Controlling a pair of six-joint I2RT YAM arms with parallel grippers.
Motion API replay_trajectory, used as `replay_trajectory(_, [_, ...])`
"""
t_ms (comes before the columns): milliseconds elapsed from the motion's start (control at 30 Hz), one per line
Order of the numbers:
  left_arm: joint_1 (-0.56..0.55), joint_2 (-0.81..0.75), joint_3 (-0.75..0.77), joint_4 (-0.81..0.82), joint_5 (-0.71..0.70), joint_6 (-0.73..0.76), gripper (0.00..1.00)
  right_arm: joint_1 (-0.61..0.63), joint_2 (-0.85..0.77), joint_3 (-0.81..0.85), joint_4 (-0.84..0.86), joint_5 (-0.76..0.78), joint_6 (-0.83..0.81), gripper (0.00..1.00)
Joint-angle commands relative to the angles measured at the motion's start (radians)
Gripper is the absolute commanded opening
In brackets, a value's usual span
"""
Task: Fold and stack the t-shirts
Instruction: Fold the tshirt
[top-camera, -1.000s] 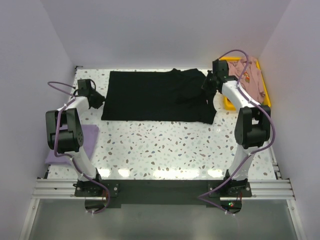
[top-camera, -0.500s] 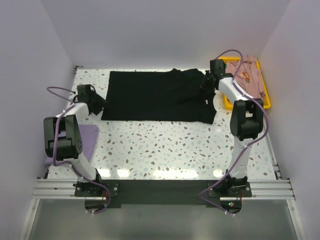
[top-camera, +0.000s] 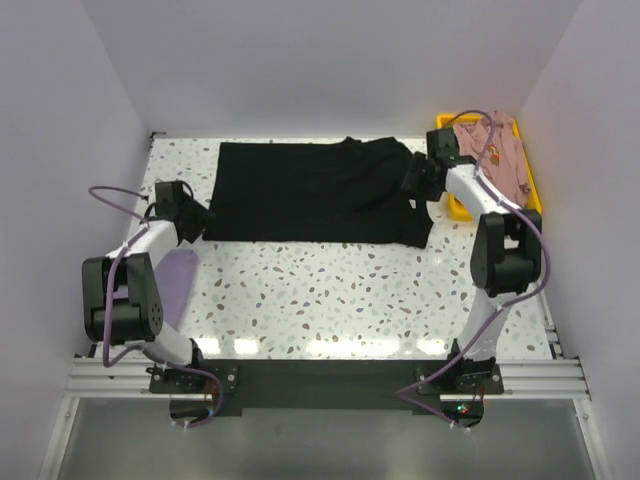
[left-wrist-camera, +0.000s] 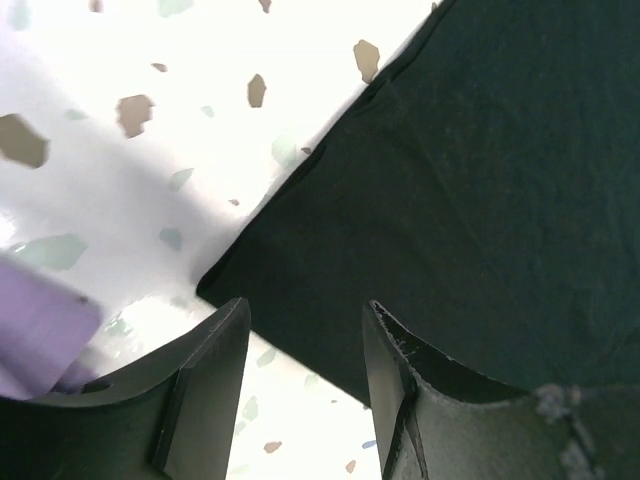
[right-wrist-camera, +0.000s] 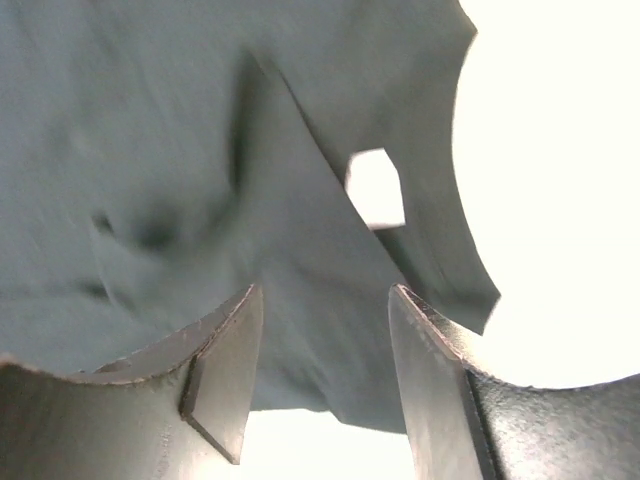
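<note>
table (top-camera: 330, 290): speckled white top, carrying the black t-shirt across its far half and serving as the folding surface.
black t-shirt (top-camera: 300, 190): lying spread flat, long side running left to right. Its right end is bunching into wrinkles. Judged: it is being laid out for the first fold, and no fold is made yet.
yellow bin (top-camera: 533, 195): sitting just past the black t-shirt's right end, probably acting as the supply of unfolded shirts.
dusty-pink t-shirt (top-camera: 500, 155): lying crumpled inside the yellow bin, right of the black t-shirt and waiting its turn.
lavender t-shirt (top-camera: 175, 280): lying flat on the table, nearer than the black t-shirt's near-left corner and partly hidden by the left arm (top-camera: 125, 295). Judged: already folded and starting the stack.
left gripper (left-wrist-camera: 305, 320): hanging over the black t-shirt's near-left corner, claw standing apart and gripping nothing. The corner is showing just left of the fingers in the wrist view. Judged: it is placed there because a corner is the natural handle for straightening the hem.
right gripper (right-wrist-camera: 325, 310): hanging over the black t-shirt's rumpled right end, claw parted wide, with nothing pinched. I cannot tell whether the fingertips are touching the cloth.
white label (right-wrist-camera: 375, 188): small, sitting on the black t-shirt's right end, just below the right gripper.
next step (judged): the right end is needing smoothing before any fold.
risk (judged): thin cloth is lying flat on a hard top, so a pinch may be catching two layers or slipping.
</note>
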Motion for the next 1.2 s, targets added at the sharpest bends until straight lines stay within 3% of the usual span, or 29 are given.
replay_trajectory(0, [-0.003,-0.080,-0.040,-0.024,-0.081,-0.023,0.54,-0.034,-0.228,-0.164,0.019,0.040,0.030,0.56])
replay_trajectory(200, [-0.005,-0.071,-0.040,-0.038,-0.078,-0.003,0.50,-0.087,-0.397,-0.500,0.107,0.007,0.068,0.53])
replay_trajectory(333, [-0.005,-0.035,-0.042,-0.023,-0.060,0.013,0.49,-0.095,-0.431,-0.609,0.192,-0.029,0.102,0.51])
replay_trajectory(633, [-0.006,0.037,-0.048,0.027,-0.012,0.011,0.47,-0.094,-0.374,-0.659,0.321,-0.080,0.156,0.47])
replay_trajectory(900, [-0.006,0.060,-0.042,0.031,-0.012,0.006,0.46,-0.094,-0.340,-0.640,0.326,-0.077,0.170,0.20])
replay_trajectory(967, [-0.005,0.068,-0.040,0.031,-0.017,0.005,0.45,-0.094,-0.342,-0.624,0.308,-0.077,0.161,0.08])
replay_trajectory(1167, [-0.005,0.077,-0.036,0.028,-0.031,0.003,0.38,-0.094,-0.363,-0.573,0.240,-0.045,0.118,0.00])
